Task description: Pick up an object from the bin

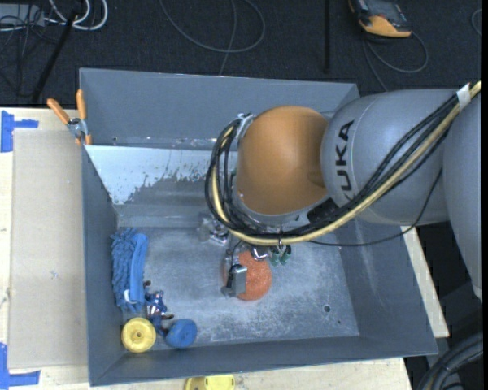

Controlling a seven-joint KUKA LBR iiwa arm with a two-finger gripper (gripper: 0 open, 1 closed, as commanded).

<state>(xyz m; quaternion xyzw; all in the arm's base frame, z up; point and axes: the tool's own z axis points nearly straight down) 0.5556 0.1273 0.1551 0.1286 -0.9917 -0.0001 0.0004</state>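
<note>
Grey claw (241, 280) is down low near the floor of the bin (309, 315), just under the arm's big orange cover (281, 161) and its loop of cables (220, 193). Honestly can't tell whether the claw is spread or pinched, since the wrist hides most of it from up here.

Right against it, on its 3 o'clock side, sits an orange-red ball (260, 283). It looks to be touching the claw, maybe partly tucked in, but I wouldn't swear it's gripped. The ball lies roughly mid-floor, a bit toward 5 o'clock from the bin's centre. It's round, so there's no long axis to line up with. My guess is the whole thing comes down to whether the claw is centred over it or sitting off to its 9 o'clock edge. If it's off, the ball could just roll away on closing.

Further out, well apart at about 8 o'clock in the bin: a blue fringed cloth (128, 266) along the wall, then a yellow disc (138, 335) and a blue lump (181, 332) side by side in the corner.
</note>
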